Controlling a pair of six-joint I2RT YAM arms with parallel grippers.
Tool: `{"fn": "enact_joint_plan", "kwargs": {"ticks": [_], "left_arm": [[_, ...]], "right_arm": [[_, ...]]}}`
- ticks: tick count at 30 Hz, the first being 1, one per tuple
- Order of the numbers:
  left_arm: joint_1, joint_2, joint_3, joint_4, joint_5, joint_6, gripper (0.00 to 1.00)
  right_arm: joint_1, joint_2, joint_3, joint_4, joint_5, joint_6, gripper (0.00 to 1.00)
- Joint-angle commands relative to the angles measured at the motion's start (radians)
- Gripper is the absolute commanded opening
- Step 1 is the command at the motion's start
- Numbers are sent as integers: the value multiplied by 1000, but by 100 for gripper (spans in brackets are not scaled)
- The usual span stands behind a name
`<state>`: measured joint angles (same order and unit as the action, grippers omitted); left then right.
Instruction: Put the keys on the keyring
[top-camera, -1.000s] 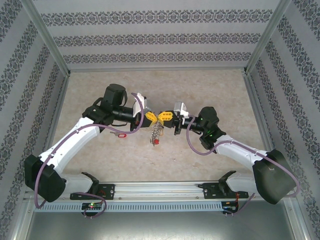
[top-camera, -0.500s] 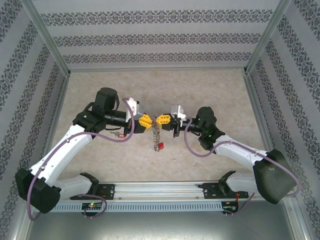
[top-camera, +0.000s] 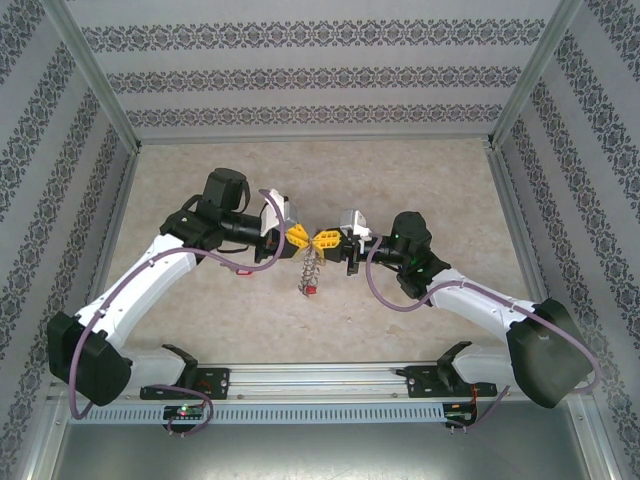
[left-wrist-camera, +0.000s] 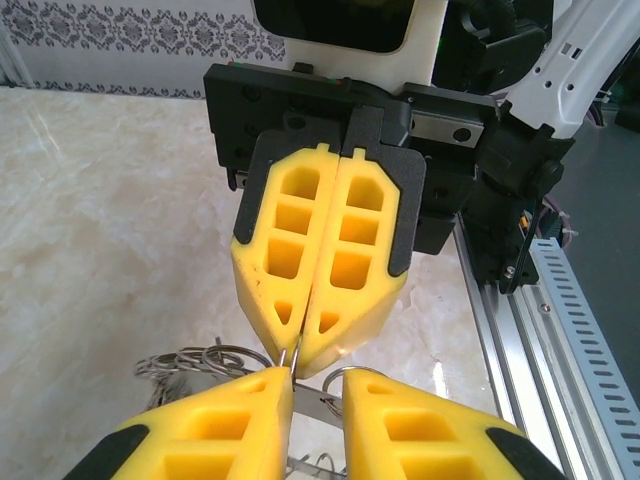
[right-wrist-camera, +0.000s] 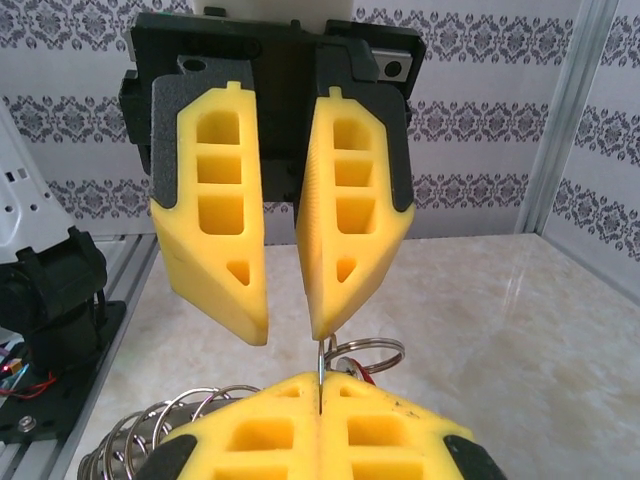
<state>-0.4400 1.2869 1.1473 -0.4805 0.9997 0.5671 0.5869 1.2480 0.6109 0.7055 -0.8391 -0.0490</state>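
The keyring (top-camera: 311, 266) hangs in the air over the middle of the table (top-camera: 420, 180), right under the spot where your two grippers meet. Its long axis runs straight down, with a red tag (top-camera: 310, 290) at the low end of the bunch.

The right gripper (top-camera: 323, 240) carries it. Its fingers (right-wrist-camera: 400, 430) are pressed together on a thin metal edge at the top of the bunch. Whether that edge is a loop of the keyring or the blade of one of the keys, the wrist views are too close and too cropped to tell.

The left gripper (top-camera: 301, 238) faces it head-on, tip to tip and almost touching. Its fingers (left-wrist-camera: 200, 435) are apart and grip nothing.

The coming move turns on this: the metal edge does not sit in the middle of the left gap. In the right wrist view it stands just under the tip of one left finger, and the coils of the keyring bulge out to the other side, below the fingers. You would likely need a small sideways shift of the left arm before it closes, or that fingertip may land on the edge and push it aside.
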Motion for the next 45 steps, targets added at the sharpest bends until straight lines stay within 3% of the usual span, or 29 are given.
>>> {"fn": "enact_joint_plan", "kwargs": {"ticks": [1, 11, 31, 38, 45], "left_arm": [[9, 28, 38, -21, 44, 37, 20], [7, 40, 29, -54, 59, 57, 19], [9, -18, -27, 8, -6, 39, 29], [5, -11, -29, -8, 40, 44, 18], [3, -15, -25, 6, 58, 38, 16]], "right_arm": [[19, -34, 56, 51, -43, -24, 0], [18, -48, 49, 43, -45, -31, 0], [20, -36, 46, 19, -45, -48, 0], [25, -33, 55, 17, -38, -49, 0], [34, -29, 56, 19, -28, -49, 0]]}}
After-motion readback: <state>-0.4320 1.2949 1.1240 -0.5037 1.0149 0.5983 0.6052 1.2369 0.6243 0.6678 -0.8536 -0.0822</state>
